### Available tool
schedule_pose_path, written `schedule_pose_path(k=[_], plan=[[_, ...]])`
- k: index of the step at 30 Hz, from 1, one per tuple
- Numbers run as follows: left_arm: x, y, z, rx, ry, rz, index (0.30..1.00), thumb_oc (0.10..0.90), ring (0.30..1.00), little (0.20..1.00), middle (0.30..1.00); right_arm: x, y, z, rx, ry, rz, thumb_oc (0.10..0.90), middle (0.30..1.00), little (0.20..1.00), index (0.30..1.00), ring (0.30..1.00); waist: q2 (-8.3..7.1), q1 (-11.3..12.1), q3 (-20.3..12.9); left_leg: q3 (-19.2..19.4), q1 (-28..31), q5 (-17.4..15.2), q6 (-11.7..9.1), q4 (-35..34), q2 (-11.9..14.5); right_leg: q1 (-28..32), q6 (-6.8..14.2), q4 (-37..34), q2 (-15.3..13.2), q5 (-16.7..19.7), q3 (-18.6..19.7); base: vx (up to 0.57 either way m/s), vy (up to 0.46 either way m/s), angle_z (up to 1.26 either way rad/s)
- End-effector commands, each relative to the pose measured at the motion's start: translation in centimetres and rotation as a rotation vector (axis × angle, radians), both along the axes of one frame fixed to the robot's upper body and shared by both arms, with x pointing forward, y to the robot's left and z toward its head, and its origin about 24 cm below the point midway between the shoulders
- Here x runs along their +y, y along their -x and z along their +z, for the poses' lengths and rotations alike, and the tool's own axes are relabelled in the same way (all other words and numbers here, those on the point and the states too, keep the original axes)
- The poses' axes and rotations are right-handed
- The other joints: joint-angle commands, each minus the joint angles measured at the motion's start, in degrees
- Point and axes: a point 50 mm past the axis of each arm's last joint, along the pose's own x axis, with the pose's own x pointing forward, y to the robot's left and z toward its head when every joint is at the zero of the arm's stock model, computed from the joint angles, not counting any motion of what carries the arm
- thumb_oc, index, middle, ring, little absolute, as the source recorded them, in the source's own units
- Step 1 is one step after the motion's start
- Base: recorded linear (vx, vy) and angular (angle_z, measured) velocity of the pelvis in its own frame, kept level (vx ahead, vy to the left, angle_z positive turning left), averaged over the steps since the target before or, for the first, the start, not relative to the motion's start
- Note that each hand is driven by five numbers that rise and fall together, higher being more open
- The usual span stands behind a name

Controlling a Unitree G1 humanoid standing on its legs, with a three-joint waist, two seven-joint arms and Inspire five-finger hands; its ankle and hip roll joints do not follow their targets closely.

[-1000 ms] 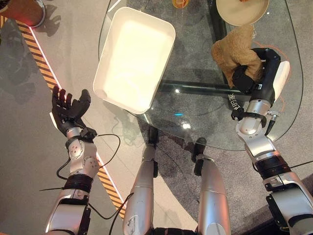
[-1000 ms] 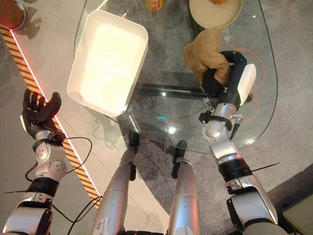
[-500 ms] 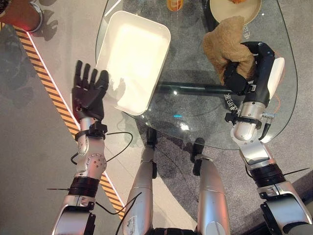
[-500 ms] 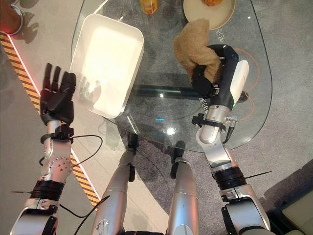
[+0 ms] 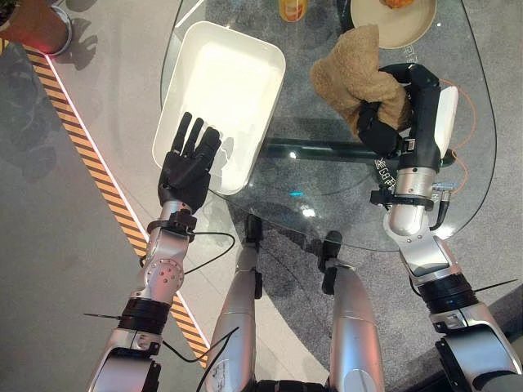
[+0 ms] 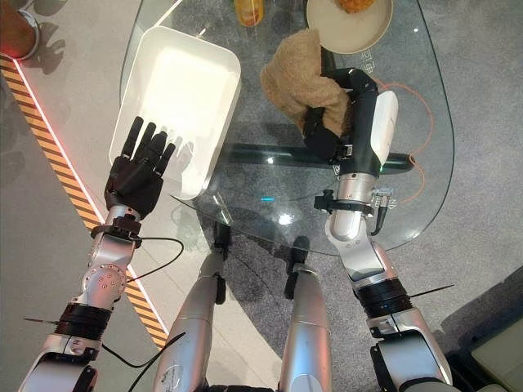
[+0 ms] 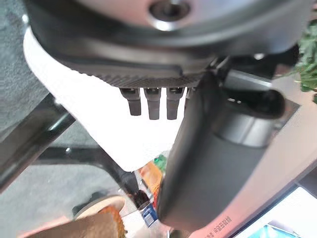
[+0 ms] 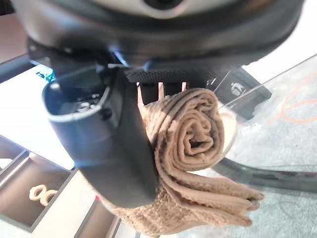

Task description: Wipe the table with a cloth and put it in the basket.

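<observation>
The bunched tan cloth is clutched in the right hand, whose fingers and thumb curl round it, held above the glass bench just right of the white basket. The left hand hovers with fingers straight and spread over the basket's near corner. A beige plate sits on the bench beyond the cloth.

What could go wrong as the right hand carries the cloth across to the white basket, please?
1. The cloth hangs loosely from the right hand close to the plate and the orange cup; a swing might brush either.
2. The left hand, open, hovers over the near corner of the basket and could block the drop or nudge it along the glass table.
</observation>
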Motion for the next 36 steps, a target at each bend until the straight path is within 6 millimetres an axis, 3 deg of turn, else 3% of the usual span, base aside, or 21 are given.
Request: schedule_pose_path(k=[1, 27, 36], plan=[[-0.7, 0.4, 5.2, -0.246, -0.021, -0.083, 0.900, 0.800, 0.900, 0.900, 0.900, 3.6, 4.3, 8.0, -0.441, 0.052, 0.246, 0.100, 0.300, 0.200, 0.300, 0.300, -1.77, -0.4, -1.5, 4.2, 2.8, -10.3, 2.7, 6.7, -1.8, 5.7, 1.6, -11.5, 1.7, 6.1, 0.3, 0.00, 0.000, 0.00], [-4.5, 1.0, 6.2, -0.315, -0.036, -0.316, 0.900, 0.800, 0.900, 0.900, 0.900, 7.5, 4.5, 7.4, -0.308, 0.171, 0.469, 0.100, 0.300, 0.200, 0.300, 0.300, -1.72, -0.2, -1.5, 4.4, 3.8, -10.0, 2.5, 5.5, -2.1, 6.6, 1.5, -12.8, 1.2, 6.5, -0.2, 0.00, 0.000, 0.00], [-5.0, 1.1, 6.2, -0.314, -0.058, -0.330, 0.900, 0.800, 0.900, 0.900, 0.900, 8.5, 4.6, 7.2, -0.281, 0.195, 0.518, 0.100, 0.300, 0.200, 0.300, 0.300, -1.65, -0.2, -1.5, 4.5, 4.3, -9.9, 2.6, 5.1, -2.3, 6.7, 1.6, -13.1, 1.2, 6.8, -0.1, 0.00, 0.000, 0.00]])
